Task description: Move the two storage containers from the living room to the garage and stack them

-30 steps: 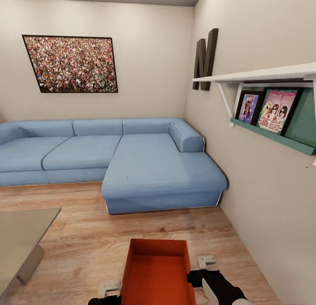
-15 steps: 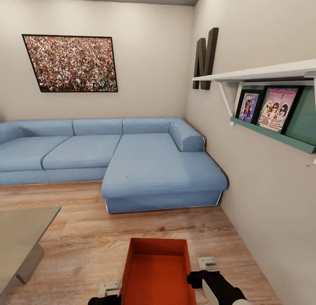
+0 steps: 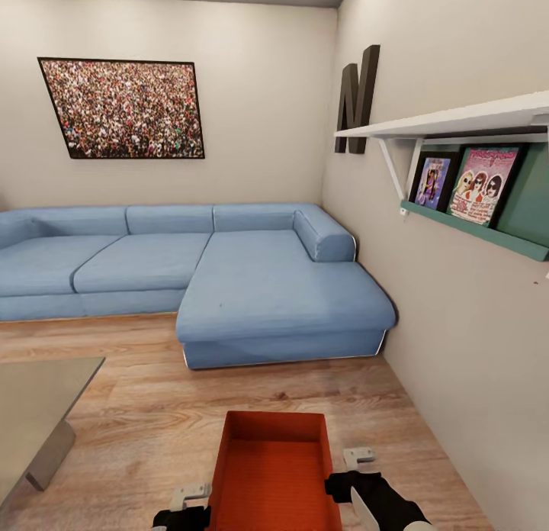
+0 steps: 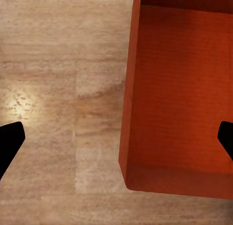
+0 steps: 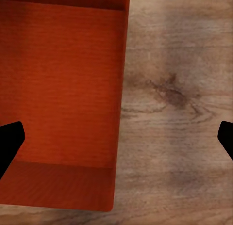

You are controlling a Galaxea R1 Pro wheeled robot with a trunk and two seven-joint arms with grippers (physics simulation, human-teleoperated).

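So right up close we've got one storage container, the orange-red open-top bin, sitting between our two arms at the bottom edge of the head view, above the wood-plank floor. Our left gripper has its fingers spread wide, one dark fingertip over the floor outside the bin's long wall and the other over the ribbed bottom inside. Same deal on the right gripper: fingers wide apart, straddling the other long wall, one tip over the bin's bottom, one over the planks. Neither is pinching the wall as far as we can tell.

A bit further out, the corner of a grey low table pokes in on our left. Past that there's the blue sectional sofa filling the corner of the living room. On the right wall, a white shelf with framed posters under it and a big dark letter N. On the far wall hangs a crowd picture.
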